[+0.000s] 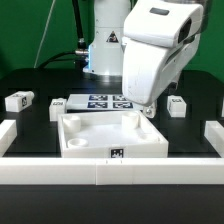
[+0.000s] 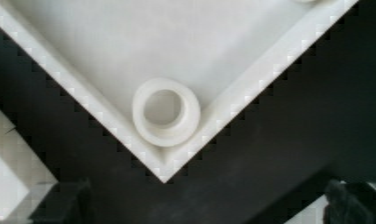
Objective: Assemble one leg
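Observation:
Three small white legs lie on the black table in the exterior view: one at the far left [image 1: 18, 101], one beside the marker board [image 1: 57, 104] and one on the right [image 1: 176, 104]. The large white tray-like part [image 1: 80, 146] sits in the front middle. My gripper [image 1: 147, 108] hangs over its back right corner. In the wrist view the tray's corner [image 2: 96, 60] with a round socket [image 2: 164, 108] lies below my gripper [image 2: 203, 205]. The dark fingertips [image 2: 60, 205] stand wide apart with only black table between them. The gripper is open and empty. Part of the right leg shows at the wrist view's left edge.
The marker board [image 1: 100, 102] lies behind the tray. Low white walls bound the table at the front [image 1: 110, 172], the exterior view's left [image 1: 8, 135] and right [image 1: 212, 135]. The robot's base [image 1: 105, 45] stands at the back.

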